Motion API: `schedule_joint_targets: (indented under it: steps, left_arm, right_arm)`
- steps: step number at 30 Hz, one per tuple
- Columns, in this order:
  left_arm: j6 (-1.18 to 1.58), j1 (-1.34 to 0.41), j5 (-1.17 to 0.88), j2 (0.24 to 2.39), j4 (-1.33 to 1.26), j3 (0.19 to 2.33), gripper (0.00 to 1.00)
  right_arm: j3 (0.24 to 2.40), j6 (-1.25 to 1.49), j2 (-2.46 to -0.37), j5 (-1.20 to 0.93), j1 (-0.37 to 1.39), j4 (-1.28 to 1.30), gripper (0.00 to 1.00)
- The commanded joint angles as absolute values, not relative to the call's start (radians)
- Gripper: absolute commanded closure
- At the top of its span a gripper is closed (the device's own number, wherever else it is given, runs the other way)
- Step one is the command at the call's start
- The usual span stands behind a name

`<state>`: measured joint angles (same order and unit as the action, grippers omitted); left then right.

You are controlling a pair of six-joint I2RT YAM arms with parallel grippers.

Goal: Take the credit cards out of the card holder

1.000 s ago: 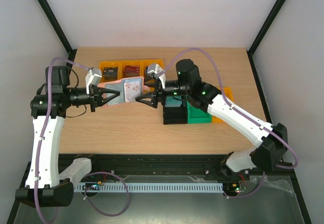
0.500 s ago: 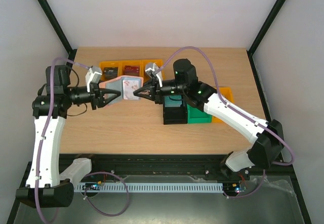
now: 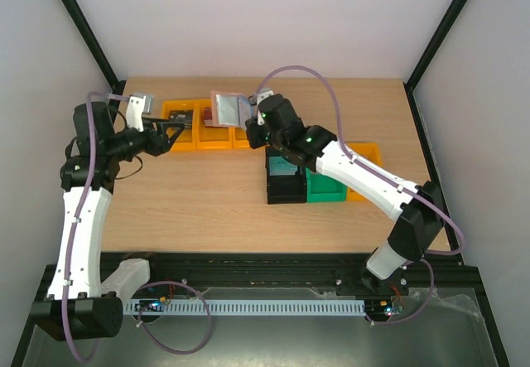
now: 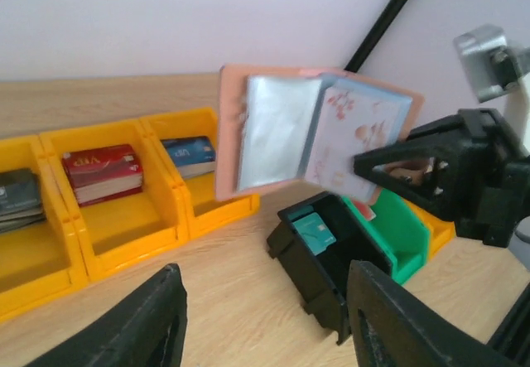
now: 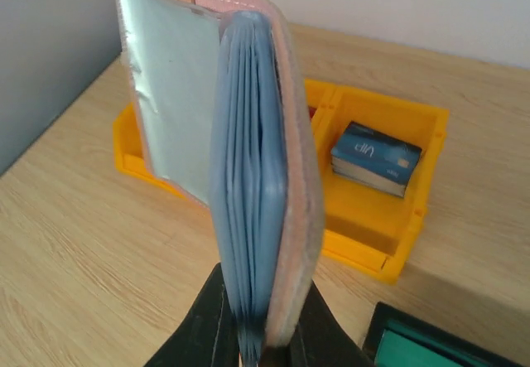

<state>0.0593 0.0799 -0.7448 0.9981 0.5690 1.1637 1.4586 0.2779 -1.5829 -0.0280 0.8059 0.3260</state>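
The card holder (image 5: 257, 160) hangs open in the air, pinkish outside with pale blue sleeves, and my right gripper (image 5: 265, 338) is shut on its lower edge. From above, the card holder (image 3: 228, 108) sits over the yellow bins (image 3: 199, 139), with the right gripper (image 3: 248, 125) just to its right. My left gripper (image 3: 175, 128) is open and apart from it, to the left. In the left wrist view the card holder (image 4: 306, 131) floats beyond the open left gripper (image 4: 265, 325). A teal credit card (image 4: 315, 233) lies in the black bin (image 4: 331, 276).
Three joined yellow bins hold stacks of cards: dark (image 4: 16, 197), red (image 4: 103, 172) and blue (image 4: 192, 153). A green bin (image 3: 327, 186) stands right of the black bin (image 3: 286, 189), with an orange bin (image 3: 366, 161) to its right.
My left gripper let go of the card holder, opened and drew back to the left. The right gripper shut on the holder and carried it down and toward the back, over the yellow bins.
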Motion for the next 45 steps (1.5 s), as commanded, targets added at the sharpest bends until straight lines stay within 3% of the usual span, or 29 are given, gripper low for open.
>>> schedule_joint_targets:
  steps: [1, 3, 8, 22, 29, 33, 38, 45]
  left_arm:
    - [0.128, 0.077, -0.92, 0.993, 0.498, 1.111, 0.52]
    - [0.162, 0.057, -0.991, 0.991, 0.467, 1.078, 0.59]
    - [0.202, 0.013, -0.992, 1.001, 0.432, 1.06, 0.66]
    - [0.186, 0.027, -0.921, 0.993, 0.431, 1.054, 0.61]
    - [0.197, 0.028, -1.085, 0.985, 0.422, 1.032, 0.6]
    - [0.171, 0.014, -1.196, 0.981, 0.442, 1.035, 0.68]
    - [0.126, 0.014, -1.265, 0.983, 0.48, 1.081, 0.94]
    - [0.104, 0.033, -1.327, 0.973, 0.498, 1.081, 0.98]
  right_arm:
    - [1.543, 0.282, -1.604, 0.065, 0.881, 0.387, 0.98]
    - [1.554, 0.271, -1.62, -0.054, 0.888, 0.358, 0.98]
    - [1.525, 0.286, -1.628, -0.371, 0.889, 0.226, 0.98]
    - [1.464, 0.246, -1.57, -0.813, 0.884, 0.096, 0.98]
    - [1.435, 0.29, -1.54, -0.947, 0.872, -0.033, 0.98]
    - [1.438, 0.348, -1.572, -0.935, 0.869, -0.116, 0.98]
    - [1.49, 0.422, -1.654, -0.935, 0.867, -0.185, 0.98]
    - [1.488, 0.426, -1.666, -0.966, 0.847, -0.201, 0.98]
